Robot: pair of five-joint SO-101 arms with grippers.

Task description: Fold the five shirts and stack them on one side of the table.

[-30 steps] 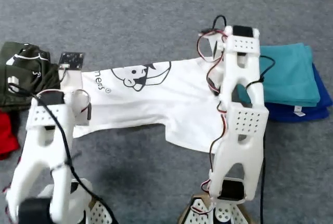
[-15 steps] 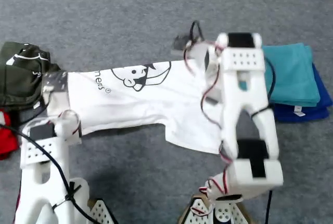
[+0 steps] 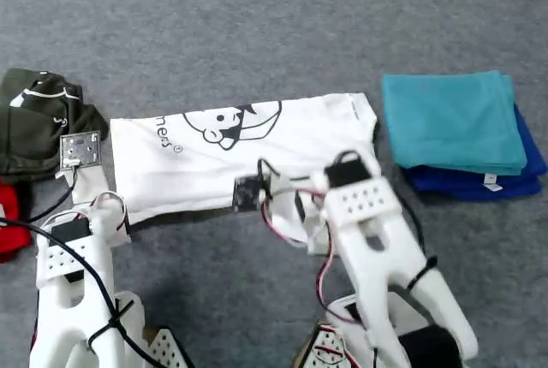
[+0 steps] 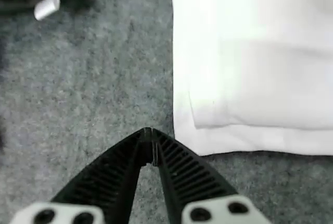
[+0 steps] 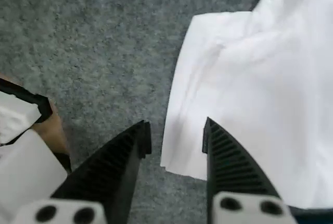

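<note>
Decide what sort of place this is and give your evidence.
Probably a robotics lab bench: a left arm and right arm stand at a grey cloth-covered table, with a white shirt spread out and a folded teal shirt stacked on a blue shirt.

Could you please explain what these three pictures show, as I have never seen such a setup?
These are two white robot arms at a grey table. One picture looks down from above; the other two come from cameras on each arm's wrist. A white shirt lies in the middle. A folded teal shirt sits on a folded blue shirt at one side; a crumpled dark green shirt and a red shirt lie opposite. The left gripper is shut beside the white shirt, the right gripper open over its edge. Nothing is held.
</note>
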